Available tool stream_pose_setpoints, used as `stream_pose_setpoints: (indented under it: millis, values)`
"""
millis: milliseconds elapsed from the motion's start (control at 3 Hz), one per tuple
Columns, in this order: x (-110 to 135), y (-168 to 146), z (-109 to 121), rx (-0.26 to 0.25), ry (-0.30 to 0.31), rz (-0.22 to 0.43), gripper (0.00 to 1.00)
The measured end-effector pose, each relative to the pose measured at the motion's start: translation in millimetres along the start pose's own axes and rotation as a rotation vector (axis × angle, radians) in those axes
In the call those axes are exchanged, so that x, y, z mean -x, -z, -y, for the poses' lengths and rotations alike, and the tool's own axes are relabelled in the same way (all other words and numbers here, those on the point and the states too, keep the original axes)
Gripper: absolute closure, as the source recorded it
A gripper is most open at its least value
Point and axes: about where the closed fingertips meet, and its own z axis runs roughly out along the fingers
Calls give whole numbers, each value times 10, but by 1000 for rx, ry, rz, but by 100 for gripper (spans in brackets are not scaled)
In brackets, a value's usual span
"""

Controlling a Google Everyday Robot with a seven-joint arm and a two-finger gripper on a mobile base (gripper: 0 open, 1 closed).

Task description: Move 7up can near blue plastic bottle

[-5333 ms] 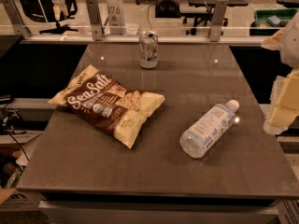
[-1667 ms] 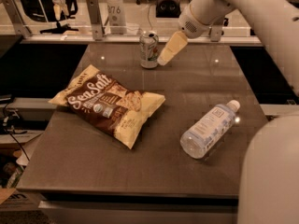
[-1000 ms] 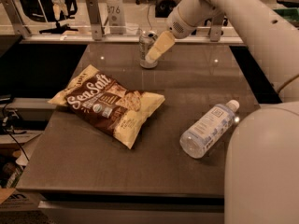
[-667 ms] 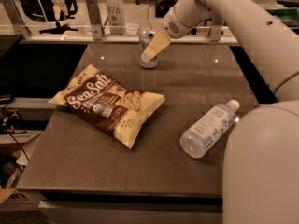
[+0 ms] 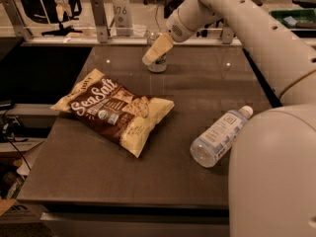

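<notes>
since about a second ago the gripper (image 5: 157,50) has slid left along the far side and now sits against the 7up can (image 5: 158,65), where it had hung just beside it. nothing else on the table (image 5: 197,90) has shifted.

nearest, on the right half, the blue plastic bottle (image 5: 219,135) lies on its side, cap pointing away and to the right. left of it, well apart, lies a sea salt chip bag (image 5: 116,110). farthest, the can stands upright near the back edge, its upper part hidden behind the gripper. whether the gripper has closed on it cannot be told.

the step in hand looks like the grasp. next comes a sure hold, a lift, then a carry forward and right, clear of the bag, to set the can upright just beside the bottle without nudging it, since the bottle may roll.
</notes>
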Motion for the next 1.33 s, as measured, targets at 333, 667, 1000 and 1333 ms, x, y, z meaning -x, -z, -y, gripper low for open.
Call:
stream_pose_setpoints:
  millis: [333, 667, 1000, 1333]
  values:
    - [58, -55, -24, 14, -2, 14, 0]
    - [95, -84, -47, 26, -9, 27, 18]
    - [115, -79, -67, 38, -13, 36, 40]
    - [125, -33, -76, 49, -9, 40, 64]
